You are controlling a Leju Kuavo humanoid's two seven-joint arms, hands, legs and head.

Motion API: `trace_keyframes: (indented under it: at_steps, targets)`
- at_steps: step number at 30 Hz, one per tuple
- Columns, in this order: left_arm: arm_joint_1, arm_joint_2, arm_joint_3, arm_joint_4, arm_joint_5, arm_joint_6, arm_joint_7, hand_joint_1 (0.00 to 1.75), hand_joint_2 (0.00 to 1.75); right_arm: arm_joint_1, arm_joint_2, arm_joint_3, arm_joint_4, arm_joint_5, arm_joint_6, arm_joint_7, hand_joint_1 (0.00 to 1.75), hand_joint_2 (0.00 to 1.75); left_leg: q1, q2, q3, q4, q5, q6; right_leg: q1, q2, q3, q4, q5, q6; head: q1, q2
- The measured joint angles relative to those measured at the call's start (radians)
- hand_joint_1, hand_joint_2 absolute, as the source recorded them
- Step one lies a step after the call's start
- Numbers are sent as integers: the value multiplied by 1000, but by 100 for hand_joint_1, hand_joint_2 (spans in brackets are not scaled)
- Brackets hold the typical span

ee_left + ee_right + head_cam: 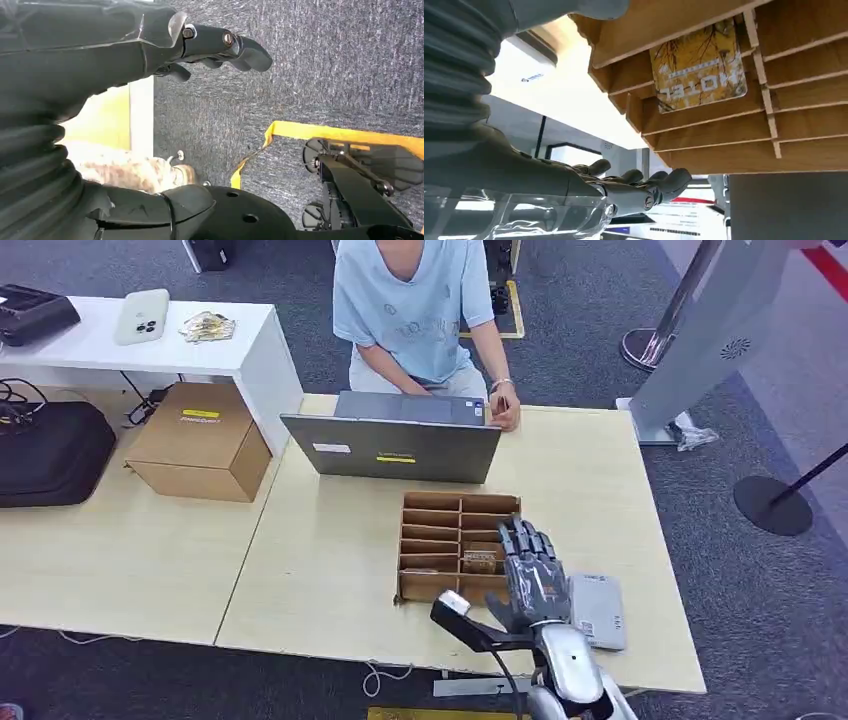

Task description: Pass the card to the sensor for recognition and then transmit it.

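A yellow-brown card (482, 561) stands in a slot of the wooden divider box (430, 502) on the pale table. My right hand (528, 575) hovers over the box's right side, just beside the card, fingers stretched out and apart, holding nothing. The grey flat sensor (598, 608) lies on the table just to the right of that hand. In the right wrist view the card (699, 67) sits upright in the wooden box (724, 145), apart from my right hand (624, 187). My left hand (165, 45) hangs over grey carpet, empty, fingers loosely extended.
A grey laptop (395, 445) stands behind the box, with a person (420, 310) seated at it, one hand on its corner. A cardboard box (200, 440) and a black bag (50, 450) lie on the left table. The table's front edge runs just below the sensor.
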Motion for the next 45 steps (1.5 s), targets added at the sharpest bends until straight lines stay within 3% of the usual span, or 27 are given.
trace_keyframes:
  at_steps: [19,21,23,28,36,38,45]
  targets:
    - [0,0,0,0,10,-1,0,0,175,-61,-1,43,77,-10,14,-6,37,175,0,0,0,0,0,0,0,0,0,0,0,0,0,0]
    - [0,0,0,0,11,-1,0,0,175,-65,-1,46,84,-10,14,-6,42,175,0,0,0,0,0,0,0,0,0,0,0,0,0,0]
    - [0,0,0,0,11,-1,0,0,175,-69,-1,47,90,-10,14,-6,63,175,0,0,0,0,0,0,0,0,0,0,0,0,0,0]
    - [0,0,0,0,12,-2,0,0,175,-78,-1,51,98,-12,14,-6,96,175,0,0,0,0,0,0,0,0,0,0,0,0,0,0]
    - [0,0,0,0,13,-1,0,0,175,-90,-1,56,103,-15,14,-6,110,175,0,0,1,0,0,0,0,0,0,0,0,0,0,0]
    - [0,0,0,0,13,-1,0,0,175,-90,-1,57,105,-18,14,-6,126,175,0,0,1,0,0,0,0,0,0,0,0,0,0,0]
    - [0,0,0,0,13,0,0,0,175,-94,-1,58,107,-26,12,-6,126,175,0,0,1,0,0,0,0,0,1,0,0,0,0,0]
